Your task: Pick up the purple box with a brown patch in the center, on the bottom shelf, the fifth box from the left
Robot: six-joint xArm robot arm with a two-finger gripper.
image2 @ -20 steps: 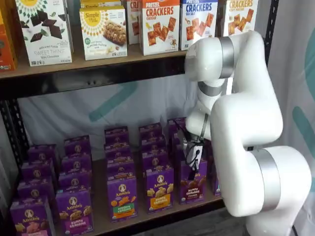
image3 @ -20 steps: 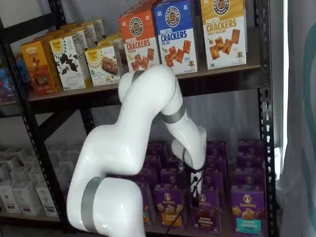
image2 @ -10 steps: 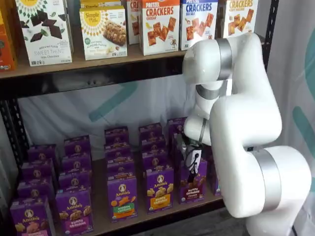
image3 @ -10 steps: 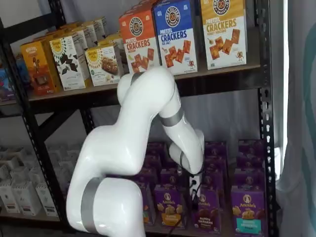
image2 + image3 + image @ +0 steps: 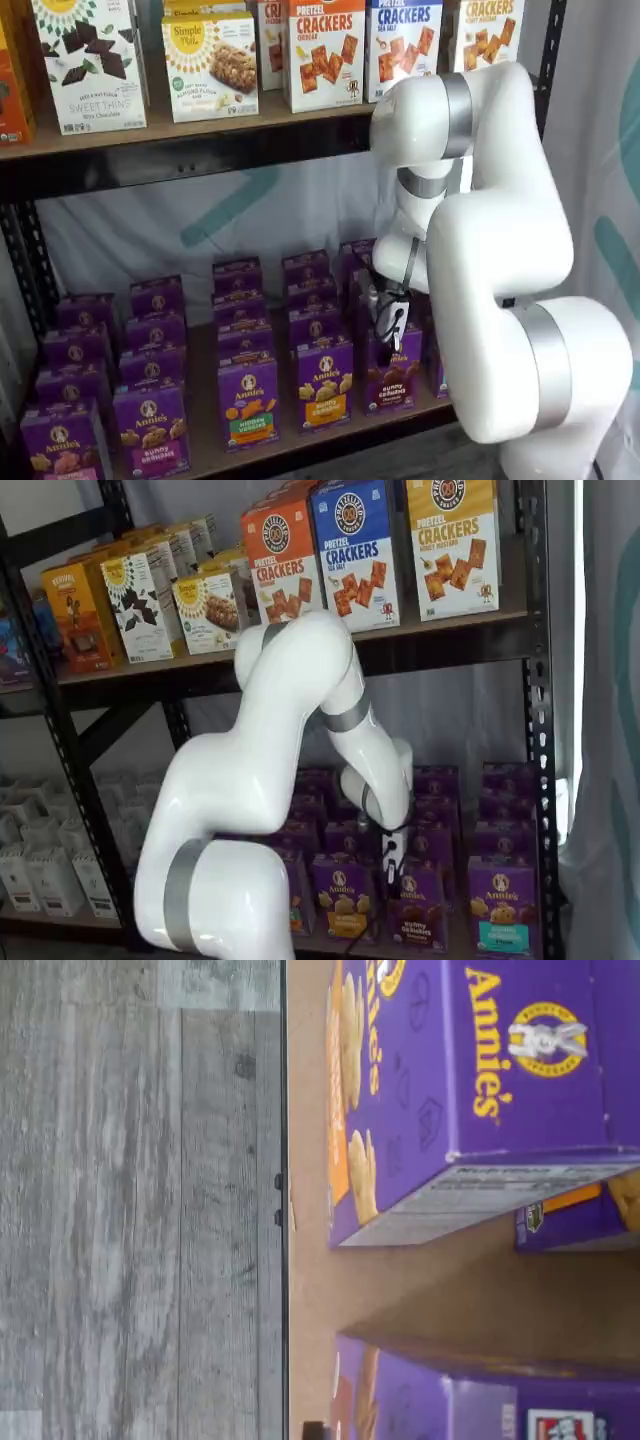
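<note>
The purple box [image 5: 392,378] stands at the front of the bottom shelf [image 5: 203,385], with dark brown crackers pictured on its front; it shows in both shelf views [image 5: 412,912]. My gripper [image 5: 388,322] is down at the box, and also shows in a shelf view [image 5: 389,856]. Its black fingers show with no plain gap, so I cannot tell whether it is open or shut. In the wrist view a purple carton with a brown patch [image 5: 400,1400] lies close by, and a purple carton with an orange band [image 5: 470,1090] is beside it.
Rows of similar purple Annie's cartons [image 5: 248,400] fill the bottom shelf on both sides. Larger cracker boxes [image 5: 325,50] stand on the upper board. My white arm [image 5: 500,260] stands in front of the rack's right side. Grey floor [image 5: 130,1210] lies beyond the shelf's front edge.
The arm's upper links have swung slightly left. The gripper has shifted only a little and stays down at the purple box.
</note>
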